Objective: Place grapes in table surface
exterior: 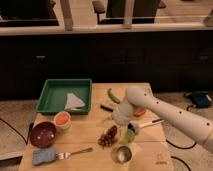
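Light wooden table surface (pixel 82 134) carries the grapes (pixel 108 136), which lie near its front middle, between a fork (pixel 75 151) and a metal cup (pixel 122 154). The gripper (pixel 119 119) hangs just behind them; I cannot tell whether it is spread or closed.

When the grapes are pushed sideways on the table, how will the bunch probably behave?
The grapes form a bumpy, uneven bunch, so they would likely drag and wobble rather than roll cleanly. Single grapes may come off if squeezed hard. The gripper is just behind them to the right, over the table.
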### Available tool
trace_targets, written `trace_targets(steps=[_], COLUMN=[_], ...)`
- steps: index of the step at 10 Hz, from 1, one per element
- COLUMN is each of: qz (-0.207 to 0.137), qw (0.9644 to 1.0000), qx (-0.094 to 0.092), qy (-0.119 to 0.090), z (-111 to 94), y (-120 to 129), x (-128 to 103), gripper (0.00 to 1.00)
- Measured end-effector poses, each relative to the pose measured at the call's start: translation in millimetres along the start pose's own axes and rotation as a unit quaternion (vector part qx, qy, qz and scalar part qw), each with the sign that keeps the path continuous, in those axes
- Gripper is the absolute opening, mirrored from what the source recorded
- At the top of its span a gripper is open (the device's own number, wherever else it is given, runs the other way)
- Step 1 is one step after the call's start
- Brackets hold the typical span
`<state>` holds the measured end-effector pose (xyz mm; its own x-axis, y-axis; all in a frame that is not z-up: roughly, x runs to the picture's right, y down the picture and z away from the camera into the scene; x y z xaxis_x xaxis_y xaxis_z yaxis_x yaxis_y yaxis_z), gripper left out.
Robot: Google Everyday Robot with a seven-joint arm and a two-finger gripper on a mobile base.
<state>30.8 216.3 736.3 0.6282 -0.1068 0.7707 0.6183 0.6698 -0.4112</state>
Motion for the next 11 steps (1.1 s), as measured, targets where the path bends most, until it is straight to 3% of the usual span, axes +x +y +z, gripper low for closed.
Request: trace_targets(steps=[11], qz=[-0.025], qw=[0.9996], qx=[0.005], qy=[-0.007], z=[-11], y=[-3], x=[-10], gripper=[0.8])
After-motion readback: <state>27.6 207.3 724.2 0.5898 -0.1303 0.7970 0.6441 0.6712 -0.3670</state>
